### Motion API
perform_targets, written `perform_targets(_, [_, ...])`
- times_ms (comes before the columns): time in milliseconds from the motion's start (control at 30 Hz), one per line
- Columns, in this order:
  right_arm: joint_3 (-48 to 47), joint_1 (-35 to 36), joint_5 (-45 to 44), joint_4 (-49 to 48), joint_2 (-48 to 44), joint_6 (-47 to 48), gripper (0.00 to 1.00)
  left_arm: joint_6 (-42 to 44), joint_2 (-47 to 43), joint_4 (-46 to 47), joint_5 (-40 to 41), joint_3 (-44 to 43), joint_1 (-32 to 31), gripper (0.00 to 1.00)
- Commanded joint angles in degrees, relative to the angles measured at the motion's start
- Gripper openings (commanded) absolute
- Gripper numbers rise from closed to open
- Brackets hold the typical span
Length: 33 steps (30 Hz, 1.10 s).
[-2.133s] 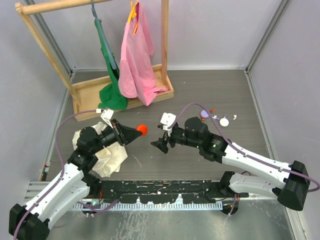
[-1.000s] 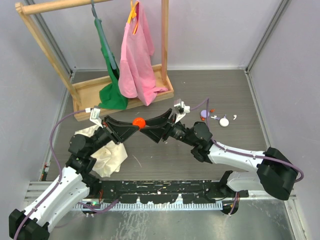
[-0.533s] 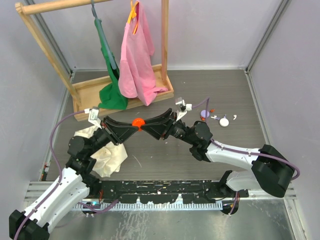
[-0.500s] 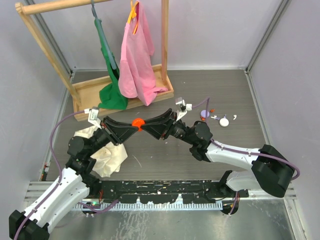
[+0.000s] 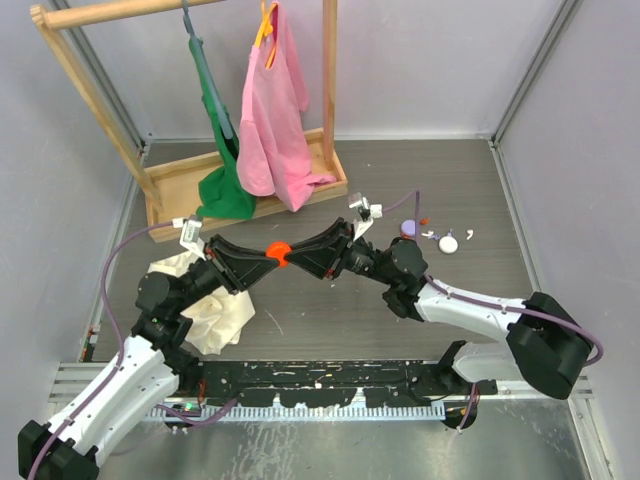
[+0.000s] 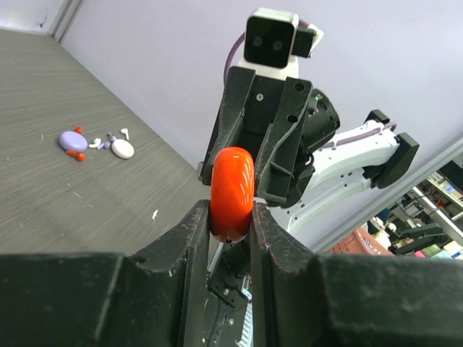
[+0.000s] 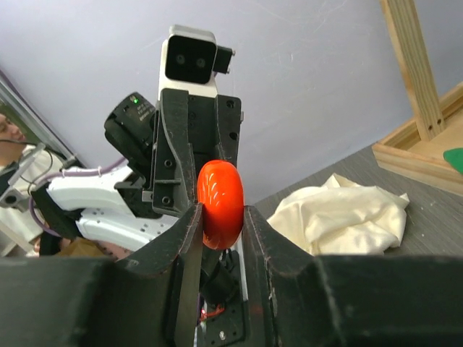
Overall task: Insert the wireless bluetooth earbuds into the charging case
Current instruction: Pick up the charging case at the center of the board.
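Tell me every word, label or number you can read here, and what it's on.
No readable text anywhere.
The red-orange cap, charging case and pink shirt show no print.
The background shelves in the left wrist view are too blurred to read.

No legible text, no labels, no numbers

2 grippers (left gripper (image 6: 230, 213), right gripper (image 7: 222, 217)), 1 red-orange cap (image 5: 277, 249), 1 charging case (image 5: 408, 229). Upper left: 1 wooden rack (image 5: 120, 12), 1 green garment (image 5: 225, 192), 1 pink garment (image 5: 272, 120). Lower left: 1 cream cloth (image 5: 215, 310).
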<state>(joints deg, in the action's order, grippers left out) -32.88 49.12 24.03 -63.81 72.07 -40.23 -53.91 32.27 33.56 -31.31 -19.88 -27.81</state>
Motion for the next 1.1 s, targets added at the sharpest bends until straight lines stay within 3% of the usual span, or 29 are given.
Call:
perform_targets(0, [-3.61, -1.66, 6.35, 5.32, -4.35, 3.97, 0.14, 3.01, -1.19, -2.07, -3.21, -1.76, -0.22, 0.25])
perform_targets(333, [-12.71, -4.47, 16.09, 33.78, -10.69, 19.50, 0.14, 11.38, -0.84, -12.80, -10.03, -7.81, -0.23, 0.54])
perform_targets(500, [-18.14, -4.58, 18.81, 46.25, -11.25, 26.33, 0.14, 14.35, 0.39, -14.36, -13.15, -9.88, -0.22, 0.60])
perform_targets(733, [-22.20, -4.61, 20.61, 53.60, -10.24, 29.49, 0.14, 17.59, 2.91, -14.04, -15.57, -12.13, -0.22, 0.60])
perform_targets(1067, [-23.86, -4.58, 21.03, 55.37, -9.30, 31.04, 0.14, 15.63, 7.15, -8.92, -18.29, -12.66, -0.22, 0.46])
